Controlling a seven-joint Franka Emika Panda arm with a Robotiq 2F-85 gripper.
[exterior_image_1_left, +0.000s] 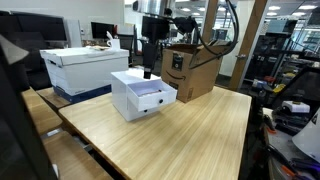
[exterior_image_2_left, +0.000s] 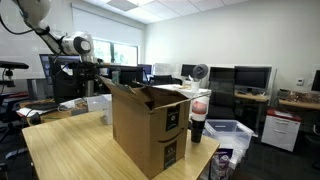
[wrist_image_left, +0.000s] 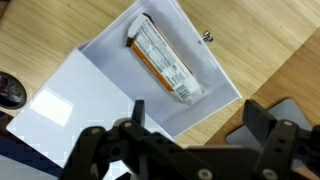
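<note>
- The tool (wrist_image_left: 192, 122) hangs wide open and empty over the open drawer (wrist_image_left: 115, 80).
- A wrapped bar (wrist_image_left: 165, 60) lies in that drawer, which sits on the tabletop (exterior_image_1_left: 190, 130).
- This looks like the approach; the next move calls for descending with the jaws straddling the bar.

Glossy white drawer box (wrist_image_left: 95, 95), wood-grain table (wrist_image_left: 265, 40)

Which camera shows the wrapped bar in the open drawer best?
The wrist view: it looks straight down on the wrapped bar lying in the drawer. In the first exterior view the bar is small and hard to make out inside the drawer; in the second the drawer's own wall hides it.
</note>
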